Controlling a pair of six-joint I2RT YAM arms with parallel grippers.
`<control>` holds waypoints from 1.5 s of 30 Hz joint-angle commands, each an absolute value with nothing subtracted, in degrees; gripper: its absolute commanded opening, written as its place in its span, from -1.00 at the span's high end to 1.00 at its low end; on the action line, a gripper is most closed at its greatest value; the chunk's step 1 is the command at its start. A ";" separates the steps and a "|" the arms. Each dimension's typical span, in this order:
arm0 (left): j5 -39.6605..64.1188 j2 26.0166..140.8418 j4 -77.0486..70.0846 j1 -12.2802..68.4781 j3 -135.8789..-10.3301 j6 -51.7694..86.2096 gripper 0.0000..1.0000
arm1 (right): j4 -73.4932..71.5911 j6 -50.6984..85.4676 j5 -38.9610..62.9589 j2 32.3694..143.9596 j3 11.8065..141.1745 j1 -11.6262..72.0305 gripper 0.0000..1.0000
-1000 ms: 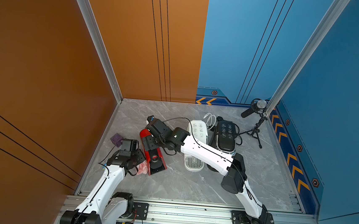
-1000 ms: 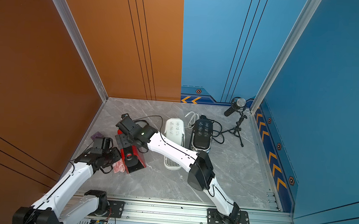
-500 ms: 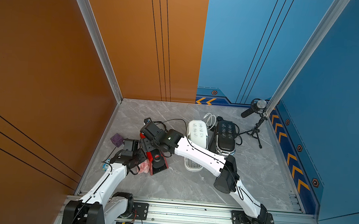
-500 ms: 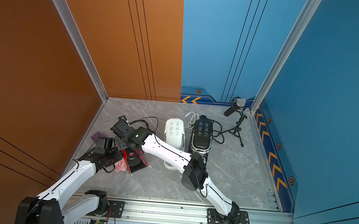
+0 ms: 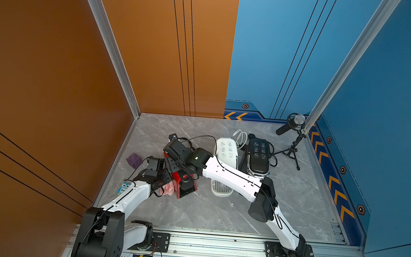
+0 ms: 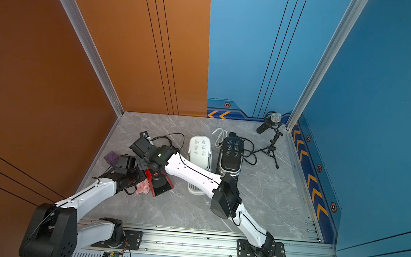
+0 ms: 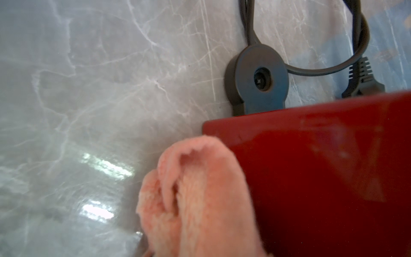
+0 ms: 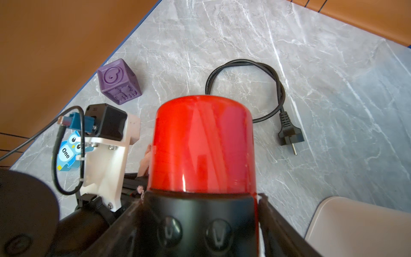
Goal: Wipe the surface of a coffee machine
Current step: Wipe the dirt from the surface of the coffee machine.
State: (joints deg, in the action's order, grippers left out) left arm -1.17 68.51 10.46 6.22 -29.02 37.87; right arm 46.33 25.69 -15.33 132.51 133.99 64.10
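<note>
The red coffee machine [image 5: 187, 186] [image 6: 162, 184] with a black top stands near the left wall. My right gripper [image 5: 176, 167] [image 6: 150, 168] reaches over it from the right. In the right wrist view the right gripper [image 8: 200, 205] has one finger on each side of the machine's [image 8: 202, 144] black top, shut on it. My left gripper [image 5: 162, 181] [image 6: 137, 179] is shut on a pink cloth [image 5: 167, 190] [image 6: 142, 187]. In the left wrist view the cloth [image 7: 200, 200] lies against the machine's red side [image 7: 322, 166] and hides the left fingers.
A purple cube [image 5: 134, 160] [image 8: 119, 84] and an owl card [image 5: 125, 188] [image 8: 71, 151] lie by the orange wall. The machine's cord and plug [image 8: 289, 131] trail behind it. A white appliance [image 5: 226, 151], a black appliance [image 5: 258, 156] and a microphone tripod [image 5: 291, 141] stand to the right.
My right gripper has come down over the red machine and narrowed its jaws onto the black top. The left gripper with the cloth has shifted slightly along the machine's side.
</note>
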 commanded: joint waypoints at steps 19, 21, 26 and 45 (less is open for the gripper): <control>8.52 51.72 22.61 2.10 -43.30 35.41 1.00 | 50.15 27.42 -1.95 124.04 124.68 61.51 -0.63; 8.45 51.65 23.98 1.07 -44.33 35.16 1.00 | 50.27 27.42 -2.12 122.69 124.56 61.61 -0.65; 9.24 52.34 23.99 -0.26 -46.62 35.23 1.00 | 50.27 26.71 -2.67 117.02 122.05 61.87 -0.70; 2.38 60.64 19.68 4.09 -37.32 35.53 1.00 | 49.40 23.12 -4.86 106.45 113.03 61.68 -0.71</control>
State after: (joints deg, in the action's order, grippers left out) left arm 5.08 60.27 21.04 3.14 -39.97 34.89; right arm 48.49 24.51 -4.47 106.39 113.93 61.76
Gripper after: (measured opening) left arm 0.220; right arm 0.854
